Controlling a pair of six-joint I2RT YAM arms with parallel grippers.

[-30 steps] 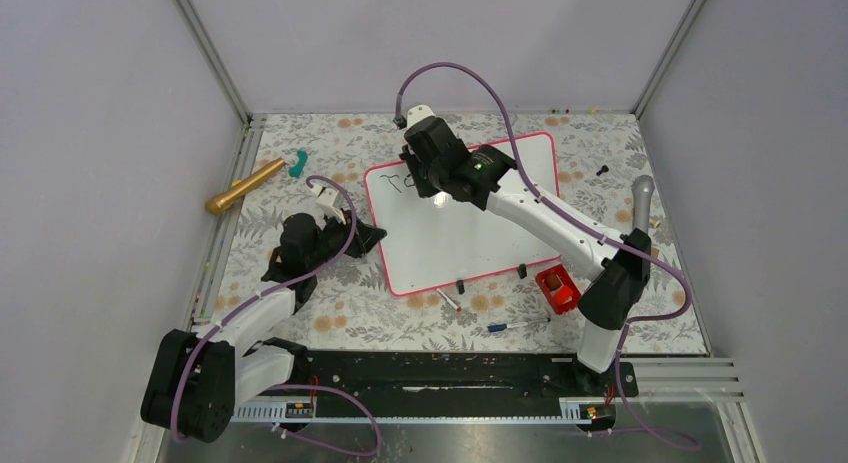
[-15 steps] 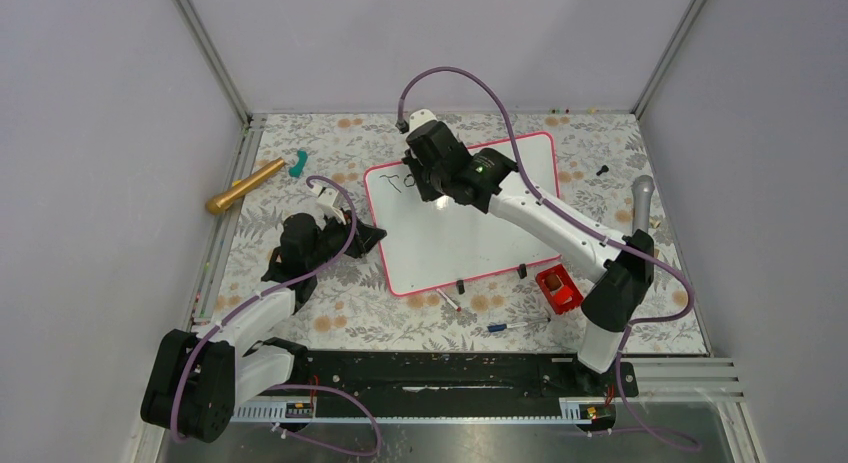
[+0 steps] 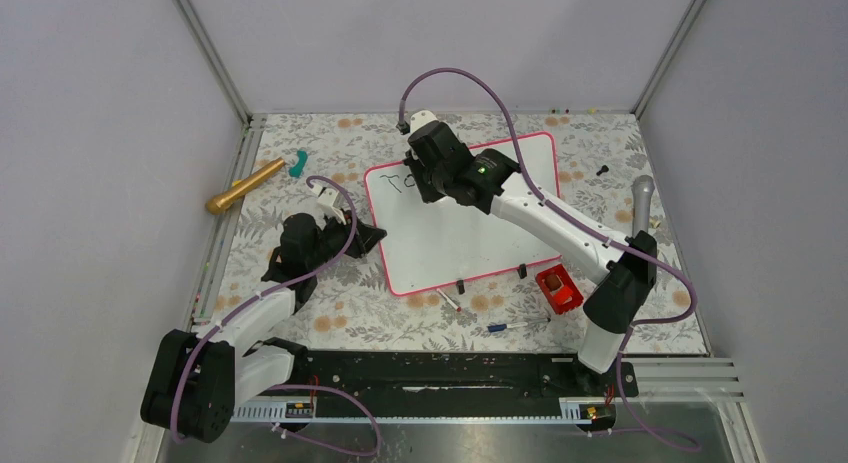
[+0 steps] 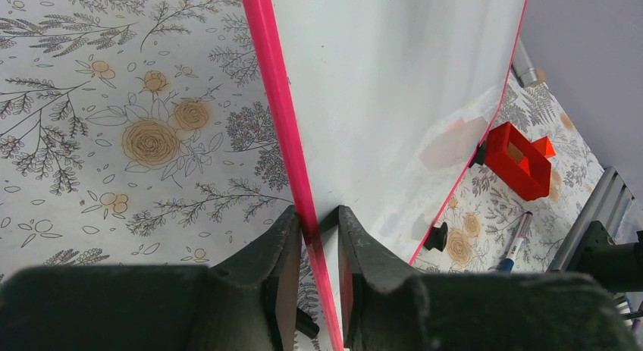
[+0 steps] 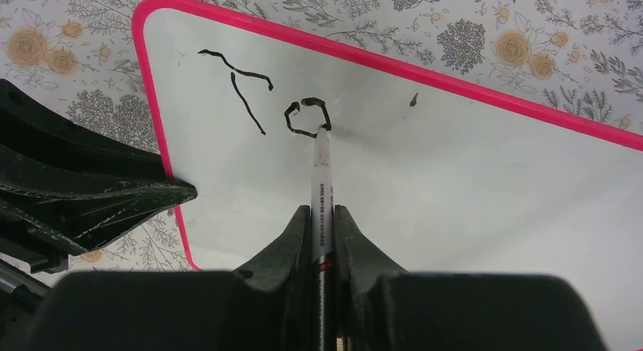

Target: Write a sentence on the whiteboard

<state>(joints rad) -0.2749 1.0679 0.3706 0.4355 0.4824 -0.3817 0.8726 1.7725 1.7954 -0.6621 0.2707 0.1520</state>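
Observation:
The whiteboard is held tilted over the flowered table, white with a pink frame. My left gripper is shut on its left frame edge, one finger above and one below. My right gripper is shut on a white marker over the board's far left corner. The marker's tip touches a small black "o". To the left of the "o" stands a "T"; these two letters are all of the sentence that shows.
Two black clips sit on the board's near edge. A red open box, a blue pen and a small pen lie near it. A gold cylinder and teal piece lie far left, a silver cylinder at the right.
My right gripper has shifted slightly toward the board's near edge with the marker. The left gripper and the board have not moved.

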